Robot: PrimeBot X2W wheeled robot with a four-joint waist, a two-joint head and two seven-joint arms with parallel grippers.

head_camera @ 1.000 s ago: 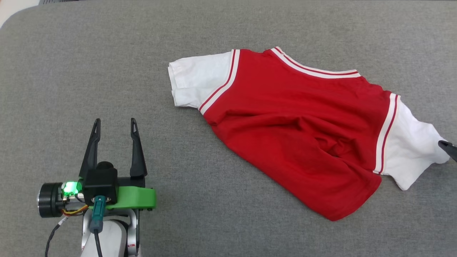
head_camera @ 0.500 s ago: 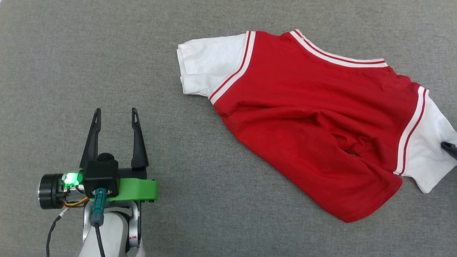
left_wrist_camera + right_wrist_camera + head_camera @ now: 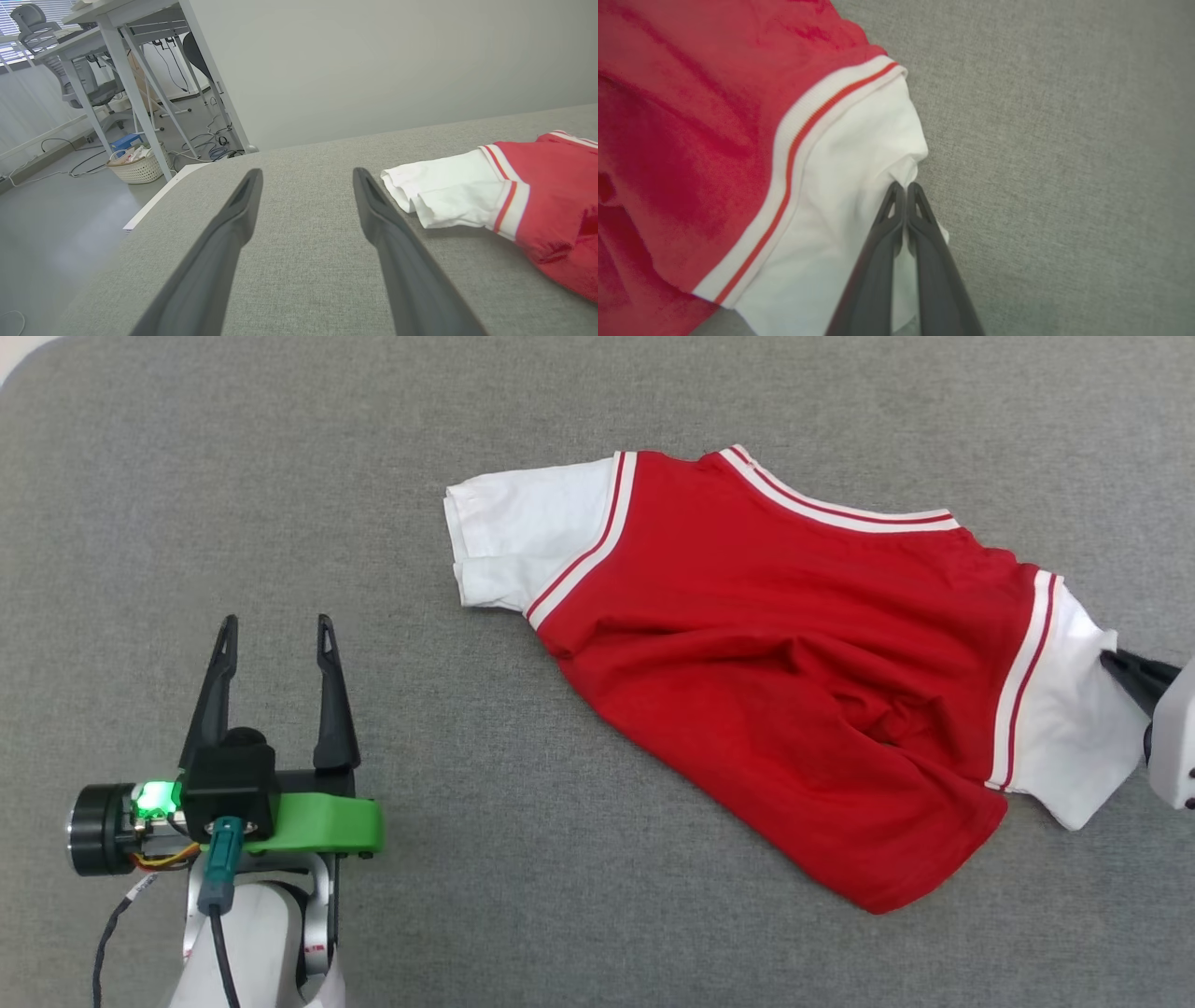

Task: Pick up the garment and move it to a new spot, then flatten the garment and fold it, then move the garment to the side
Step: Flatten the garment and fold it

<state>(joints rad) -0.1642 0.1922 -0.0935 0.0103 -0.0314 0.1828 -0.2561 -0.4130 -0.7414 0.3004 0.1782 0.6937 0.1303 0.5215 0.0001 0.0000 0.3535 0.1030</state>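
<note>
Count: one garment (image 3: 775,663), two end effectors, one desk (image 3: 560,915) covered in gray fabric.

1. The garment, a red shirt with two white sleeves and red-and-white striped trim, lies wrinkled on the desk, right of centre. No print is visible on its upper face.
2. The left end effector (image 3: 275,623) is at the near left with its fingers spread, apart from the garment. Bare gray fabric lies between it and the left sleeve (image 3: 523,546).
3. The right end effector (image 3: 905,186) is at the right edge, fingers pressed together and pinching the cuff of the right sleeve (image 3: 1064,728).

Surroundings, beyond the far left corner of the desk: one wicker basket (image 3: 139,169), one office chair (image 3: 100,91), one white-legged table (image 3: 126,28) and loose cables (image 3: 205,140) on the floor. A plain wall (image 3: 373,56) is behind.
</note>
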